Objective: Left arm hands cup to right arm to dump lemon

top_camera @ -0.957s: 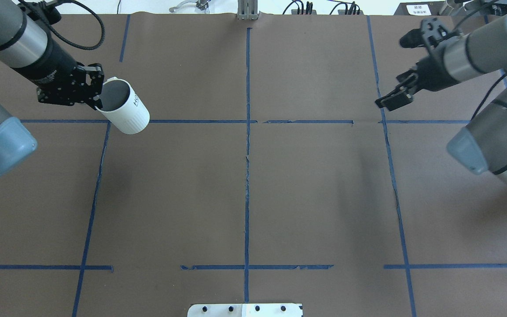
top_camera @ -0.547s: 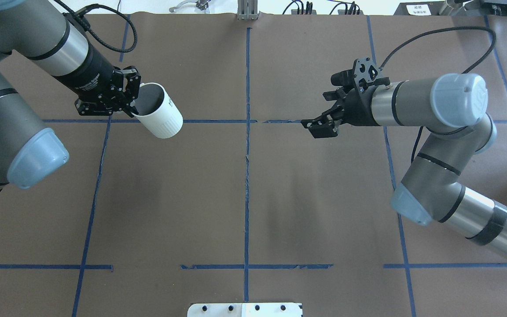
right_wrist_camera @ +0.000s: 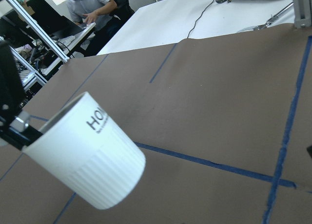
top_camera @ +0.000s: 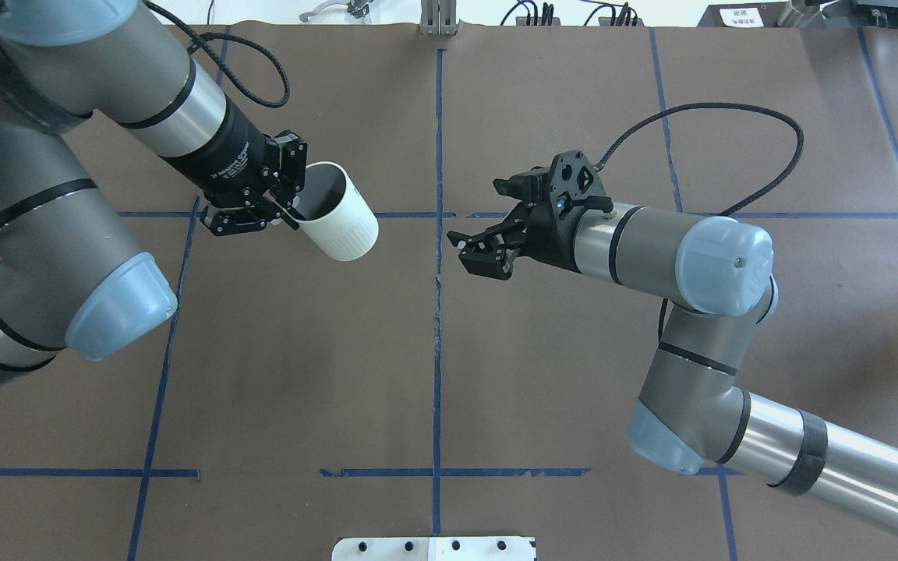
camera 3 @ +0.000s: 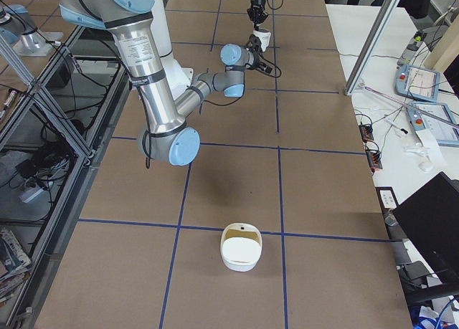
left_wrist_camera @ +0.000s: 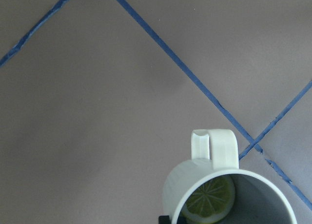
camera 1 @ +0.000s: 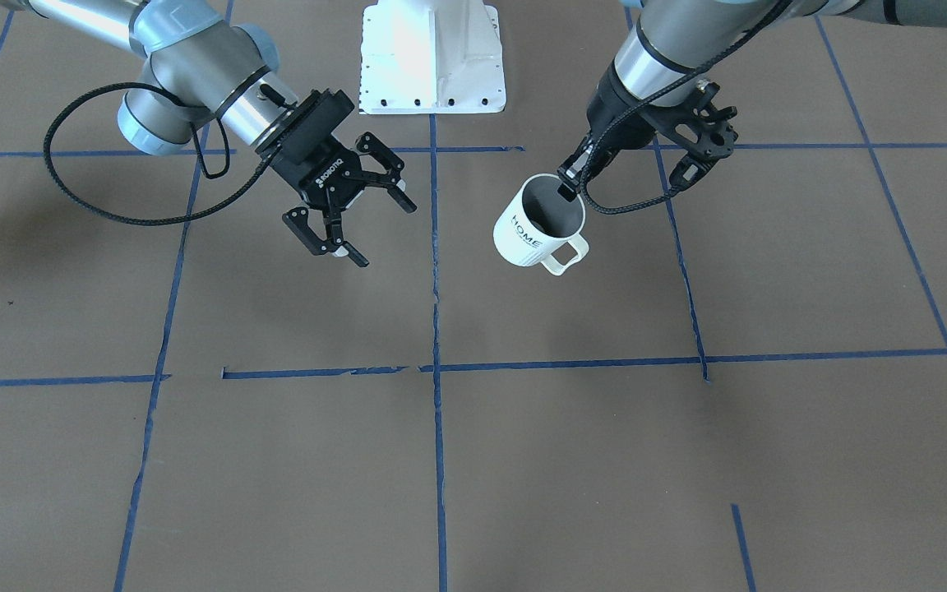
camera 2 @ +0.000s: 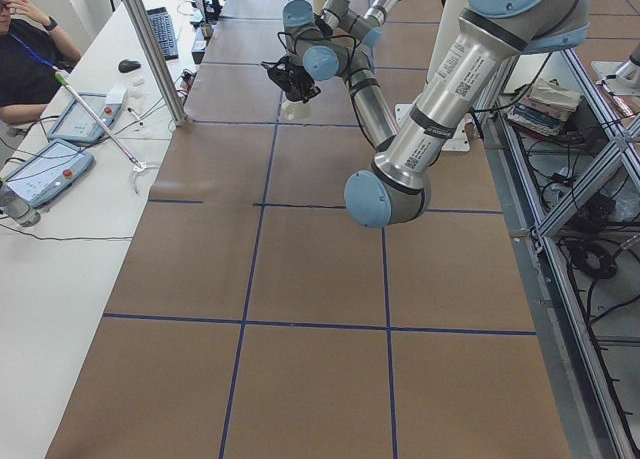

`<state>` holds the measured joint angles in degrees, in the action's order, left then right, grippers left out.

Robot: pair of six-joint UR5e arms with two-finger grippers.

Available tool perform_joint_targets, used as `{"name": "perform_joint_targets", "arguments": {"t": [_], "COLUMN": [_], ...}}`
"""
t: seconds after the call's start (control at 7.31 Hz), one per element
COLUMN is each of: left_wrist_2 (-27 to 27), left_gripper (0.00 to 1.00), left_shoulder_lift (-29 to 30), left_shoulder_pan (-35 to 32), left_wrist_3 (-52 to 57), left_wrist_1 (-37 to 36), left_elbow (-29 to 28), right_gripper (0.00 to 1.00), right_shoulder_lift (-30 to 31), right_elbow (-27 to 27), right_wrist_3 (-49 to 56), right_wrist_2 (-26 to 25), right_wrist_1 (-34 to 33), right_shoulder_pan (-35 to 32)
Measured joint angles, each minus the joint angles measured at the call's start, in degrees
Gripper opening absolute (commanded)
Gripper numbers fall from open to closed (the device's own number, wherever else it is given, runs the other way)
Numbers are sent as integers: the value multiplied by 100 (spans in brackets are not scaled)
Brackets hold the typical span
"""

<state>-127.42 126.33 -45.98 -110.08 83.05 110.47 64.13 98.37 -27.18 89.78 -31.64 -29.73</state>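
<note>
The white ribbed cup [top_camera: 337,219] with "HOME" lettering hangs tilted in the air left of the table's centre line. My left gripper [top_camera: 291,210] is shut on its rim, one finger inside. In the front view the cup [camera 1: 533,228] has its handle toward the camera, below the left gripper [camera 1: 565,186]. A lemon slice [left_wrist_camera: 210,202] lies inside the cup [left_wrist_camera: 195,185]. My right gripper [top_camera: 475,255], lettered ROBOTIQ [camera 1: 381,232], is open and empty, just right of the centre line, pointing at the cup [right_wrist_camera: 92,160] with a gap between them.
A white bowl-like container [camera 3: 241,247] stands on the brown paper near the table's right end. The robot's white base plate [camera 1: 432,57] is at the near edge. Blue tape lines [top_camera: 438,234] grid the table. An operator [camera 2: 25,54] sits beyond the far side.
My left arm has carried the cup rightwards toward the centre line. My right arm has swung in from the right edge toward the centre, gripper still open.
</note>
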Motion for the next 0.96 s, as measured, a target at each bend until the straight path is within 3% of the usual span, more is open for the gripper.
{"name": "perform_joint_targets", "arguments": {"t": [0.55, 0.96], "left_wrist_2": [6, -1], "left_gripper": [0, 0], "left_shoulder_lift": [599, 809], "left_shoulder_pan": [190, 258], "left_wrist_3": [-1068, -1394], "left_wrist_1": [8, 29], "left_elbow": [-297, -307], "right_gripper": [100, 100], "right_shoulder_lift": [-221, -241], "right_elbow": [45, 58], "right_wrist_3": [13, 31], "right_wrist_2": [-618, -696], "right_wrist_1": [69, 70], "right_shoulder_pan": [443, 516]}}
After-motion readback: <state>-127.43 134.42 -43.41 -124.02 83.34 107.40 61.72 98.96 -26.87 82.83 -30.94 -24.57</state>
